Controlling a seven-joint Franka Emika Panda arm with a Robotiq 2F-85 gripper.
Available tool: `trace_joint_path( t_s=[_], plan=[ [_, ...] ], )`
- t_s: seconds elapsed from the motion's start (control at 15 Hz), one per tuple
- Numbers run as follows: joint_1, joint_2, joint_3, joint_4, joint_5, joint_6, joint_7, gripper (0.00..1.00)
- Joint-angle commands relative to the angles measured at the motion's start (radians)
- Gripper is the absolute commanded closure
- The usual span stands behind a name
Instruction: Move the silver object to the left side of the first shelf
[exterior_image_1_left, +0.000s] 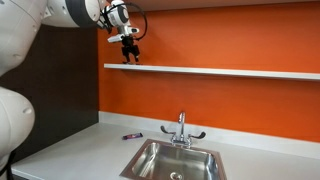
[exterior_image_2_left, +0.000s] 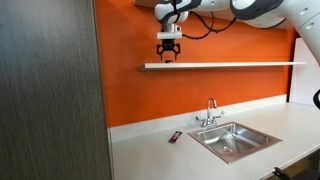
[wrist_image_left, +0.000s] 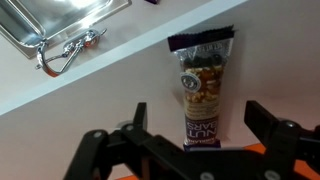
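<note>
The silver object (wrist_image_left: 205, 85) is a wrapped snack bar, and in my wrist view it's lying flat on the first shelf (wrist_image_left: 60, 120). It sits right between the fingers of the gripper (wrist_image_left: 200, 125), which are spread wide with neither one touching it. In both exterior views the gripper (exterior_image_1_left: 129, 52) (exterior_image_2_left: 168, 52) hangs at the shelf's end nearest the dark panel. The sink (exterior_image_1_left: 172, 160) is down below.

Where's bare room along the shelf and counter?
The shelf is bare from the hand to its far end; crowded only under the hand, where the silver object lies. The counter is free beside the sink, except a small dark stick.
</note>
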Motion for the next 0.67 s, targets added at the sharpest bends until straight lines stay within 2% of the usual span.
trace_joint_path(
  t_s=[0.0,0.6],
  plan=[
    [-0.007,-0.084,0.004,-0.095,0.02,0.006,0.028,0.0],
    [-0.006,-0.285,0.002,-0.38,0.045,0.056,0.086,0.0]
  ],
)
